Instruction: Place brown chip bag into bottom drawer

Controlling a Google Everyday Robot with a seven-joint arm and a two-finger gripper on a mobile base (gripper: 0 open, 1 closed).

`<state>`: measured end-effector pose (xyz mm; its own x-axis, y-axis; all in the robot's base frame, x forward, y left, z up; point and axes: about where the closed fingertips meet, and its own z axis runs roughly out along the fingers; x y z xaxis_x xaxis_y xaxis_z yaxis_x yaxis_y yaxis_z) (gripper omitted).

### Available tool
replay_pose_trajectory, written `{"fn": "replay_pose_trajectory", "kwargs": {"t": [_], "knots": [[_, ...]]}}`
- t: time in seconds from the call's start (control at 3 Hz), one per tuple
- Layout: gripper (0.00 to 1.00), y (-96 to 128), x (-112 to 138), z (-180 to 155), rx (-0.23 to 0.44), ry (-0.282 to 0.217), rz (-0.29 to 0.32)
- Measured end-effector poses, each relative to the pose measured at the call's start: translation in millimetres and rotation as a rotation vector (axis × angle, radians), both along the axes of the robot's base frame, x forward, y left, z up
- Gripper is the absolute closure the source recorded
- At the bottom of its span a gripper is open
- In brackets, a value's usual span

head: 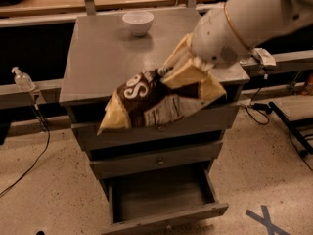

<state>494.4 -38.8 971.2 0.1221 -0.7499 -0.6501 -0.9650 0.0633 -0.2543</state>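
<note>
Camera view: gripper (177,66) squeezes brown chip bag (146,101), holds it in air, high above open bottom drawer (165,218).

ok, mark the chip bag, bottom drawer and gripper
chip bag (146,99): camera view, dark brown middle.
bottom drawer (159,197): camera view, bare floor inside.
gripper (171,70): camera view, between fingertips, clamped on the bag's upper edge.

The gripper (177,68), at the upper end of the crinkly brown chip bag (149,101), is blurred into it. The white robot arm (254,18) is cut off by the top edge.
</note>
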Motion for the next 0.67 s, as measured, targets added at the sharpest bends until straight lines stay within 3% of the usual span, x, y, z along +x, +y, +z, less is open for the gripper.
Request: {"fn": "replay_pose_trajectory", "kwargs": {"t": [0.33, 0.67], "knots": [[1.00, -1.4, -32.9, -56.5, 0.092, 0.099, 0.002], [1.00, -2.0, -43.6, -145.4, 0.205, 0.253, 0.014]]}}
